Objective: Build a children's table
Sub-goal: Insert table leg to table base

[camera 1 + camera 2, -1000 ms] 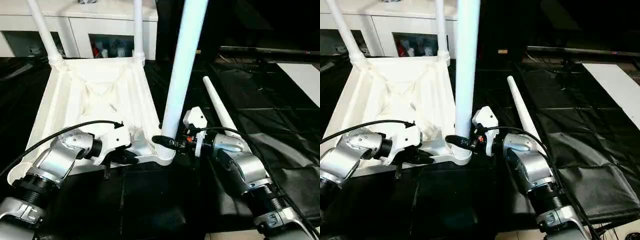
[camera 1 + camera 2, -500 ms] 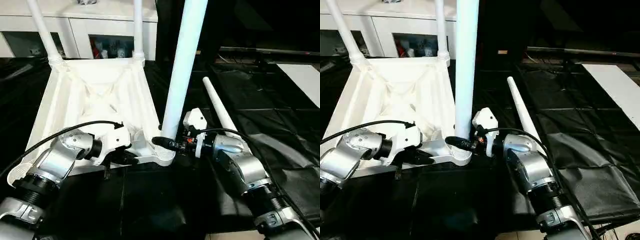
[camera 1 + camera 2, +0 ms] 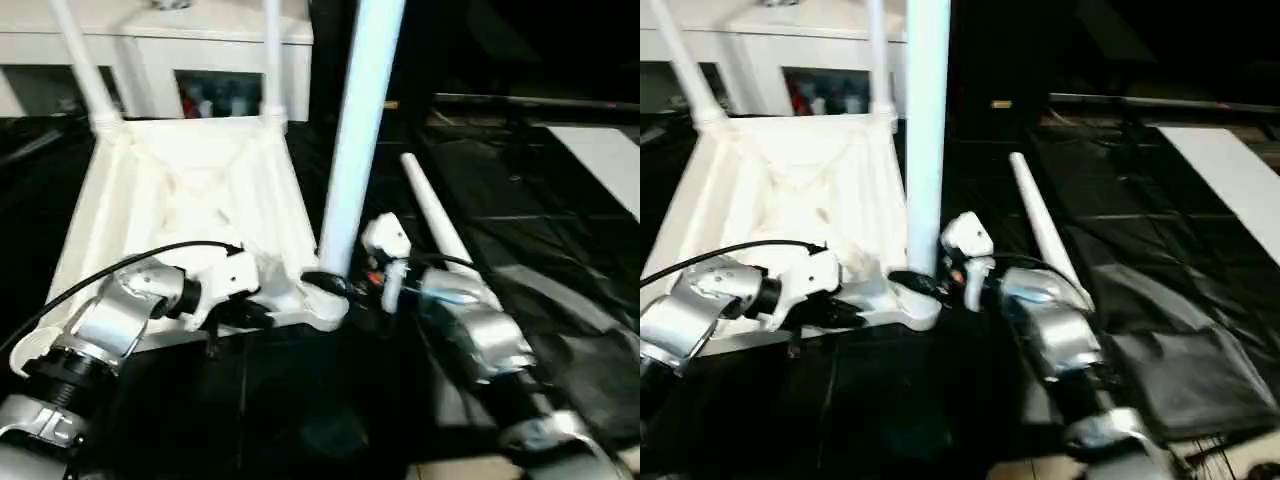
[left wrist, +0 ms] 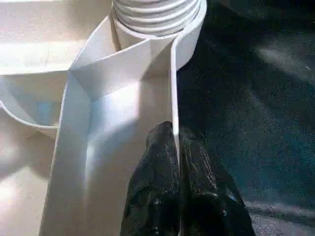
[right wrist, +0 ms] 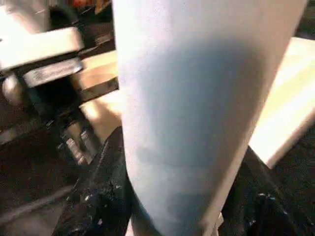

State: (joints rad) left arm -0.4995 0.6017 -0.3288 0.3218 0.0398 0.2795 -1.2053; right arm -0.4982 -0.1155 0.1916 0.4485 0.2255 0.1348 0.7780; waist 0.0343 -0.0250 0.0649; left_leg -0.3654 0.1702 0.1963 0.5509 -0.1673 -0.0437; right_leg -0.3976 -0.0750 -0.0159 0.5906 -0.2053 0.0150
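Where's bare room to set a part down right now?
Free: black cloth between the loose leg and the flat white board, and the strip nearest the robot. Crowded: the near corner socket, where both tools meet the upright leg.

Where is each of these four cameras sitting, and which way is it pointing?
Left eye view: on the head, looking forward and down at the upturned tabletop; both silver forearms show.
Right eye view: beside it, same scene, with a loose leg lying on the black cloth.
Left wrist view: on the left wrist, looking along the left gripper, its fingers pinched on the tabletop's thin rim.
Right wrist view: on the right wrist, looking along the right gripper, clamped around the upright leg.
Shared: both eye views show that leg standing in the near corner socket.
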